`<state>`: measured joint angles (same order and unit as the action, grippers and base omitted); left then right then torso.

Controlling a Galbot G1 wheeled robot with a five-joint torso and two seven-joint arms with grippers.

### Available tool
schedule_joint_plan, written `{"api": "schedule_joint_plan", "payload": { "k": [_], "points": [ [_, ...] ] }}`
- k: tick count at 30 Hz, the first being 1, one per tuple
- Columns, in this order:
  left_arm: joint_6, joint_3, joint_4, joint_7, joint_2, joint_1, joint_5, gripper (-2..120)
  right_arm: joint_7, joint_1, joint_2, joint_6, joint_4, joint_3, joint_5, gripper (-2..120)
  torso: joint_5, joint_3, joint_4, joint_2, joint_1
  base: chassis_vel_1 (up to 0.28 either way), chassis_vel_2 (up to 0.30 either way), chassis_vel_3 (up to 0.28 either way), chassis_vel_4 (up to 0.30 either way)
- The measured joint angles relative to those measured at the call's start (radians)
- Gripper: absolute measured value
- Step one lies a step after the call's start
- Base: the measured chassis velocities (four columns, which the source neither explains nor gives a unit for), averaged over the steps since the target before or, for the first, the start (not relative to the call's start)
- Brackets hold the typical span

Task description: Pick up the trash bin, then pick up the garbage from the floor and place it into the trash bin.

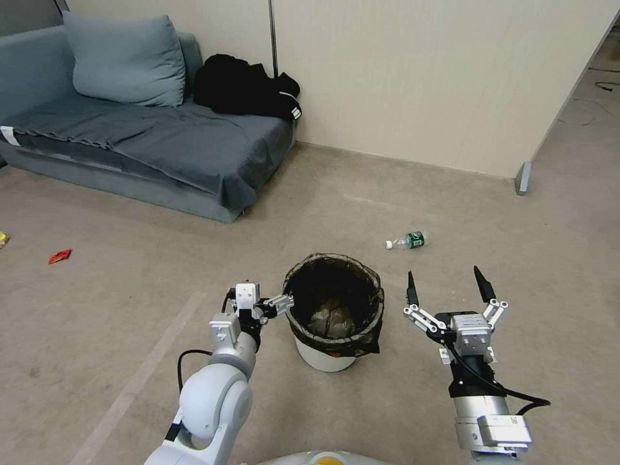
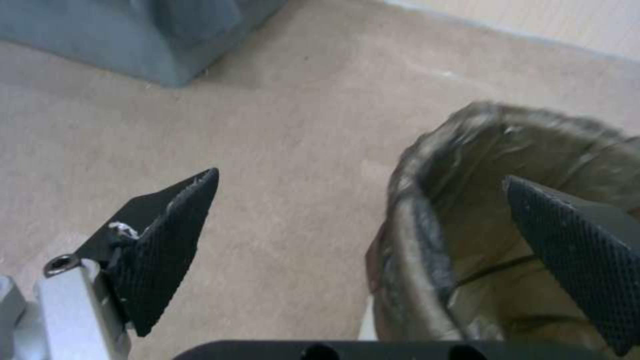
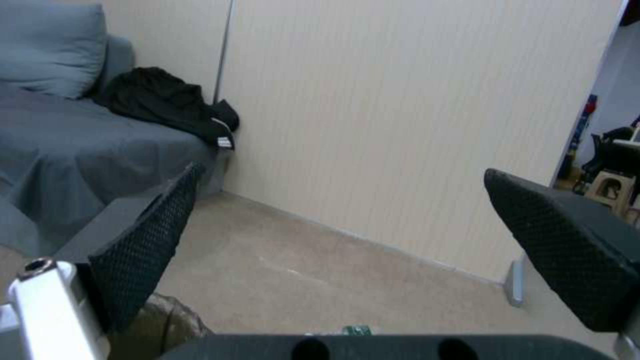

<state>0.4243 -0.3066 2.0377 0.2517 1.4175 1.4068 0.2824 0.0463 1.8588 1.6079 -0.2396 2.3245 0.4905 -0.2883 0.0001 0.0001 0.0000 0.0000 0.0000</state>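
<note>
The trash bin [image 1: 323, 360], white with a dark liner folded over its rim, stands on the floor [image 1: 491, 219] just ahead of me. A crumpled brown piece [image 1: 330, 318] lies inside it. My left gripper [image 1: 287, 302] is open at the bin's left rim; in the left wrist view the left gripper [image 2: 361, 176] straddles the rim [image 2: 413, 220], one finger inside and one outside. My right gripper [image 1: 444, 272] hangs open and empty to the right of the bin. Garbage on the floor: a clear bottle [image 1: 407, 241] beyond the bin, a red wrapper [image 1: 59, 256] and a yellow piece [image 1: 2, 239] far left.
A grey sofa [image 1: 148, 148] with a cushion and a black garment [image 1: 245, 87] stands at the back left. A beige wall [image 1: 420, 77] runs behind, ending at a corner post [image 1: 523, 178] on the right. A pale tape line [image 1: 135, 381] crosses the carpet.
</note>
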Motion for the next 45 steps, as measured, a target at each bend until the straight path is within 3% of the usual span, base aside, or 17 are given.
{"api": "schedule_joint_plan", "payload": {
  "k": [15, 21, 34, 41, 45],
  "points": [
    [0.030, 0.060, -0.078, 0.016, 0.007, -0.060, 0.027, 100, -0.009, 0.001, 0.000, -0.001, -0.003, 0.000, -0.012, 100, 0.0000, 0.000, 0.0000, 0.000, 0.000, 0.000, 0.000, 0.000, 0.000],
    [0.081, 0.086, -0.104, 0.027, 0.015, -0.093, 0.083, 99, -0.010, 0.001, 0.000, -0.007, -0.005, 0.000, -0.014, 100, -0.0001, 0.000, -0.0001, 0.000, 0.000, 0.000, 0.000, 0.000, 0.000],
    [0.134, 0.069, -0.198, 0.061, 0.034, -0.192, 0.152, 98, -0.016, 0.008, 0.000, -0.031, -0.008, 0.000, -0.019, 100, -0.0001, 0.000, -0.0001, 0.000, 0.000, 0.000, 0.000, 0.000, 0.000],
    [0.148, 0.063, -0.263, 0.079, 0.038, -0.224, 0.175, 91, -0.024, 0.017, 0.000, -0.036, -0.010, -0.006, -0.035, 100, 0.0003, 0.000, 0.0002, 0.000, 0.000, 0.000, 0.000, 0.000, 0.000],
    [0.166, 0.073, -0.270, 0.091, 0.048, -0.225, 0.195, 80, -0.024, 0.017, 0.000, -0.037, -0.010, -0.008, -0.038, 100, 0.0007, 0.000, 0.0005, 0.000, 0.000, 0.000, 0.000, 0.000, 0.000]
  ]
}}
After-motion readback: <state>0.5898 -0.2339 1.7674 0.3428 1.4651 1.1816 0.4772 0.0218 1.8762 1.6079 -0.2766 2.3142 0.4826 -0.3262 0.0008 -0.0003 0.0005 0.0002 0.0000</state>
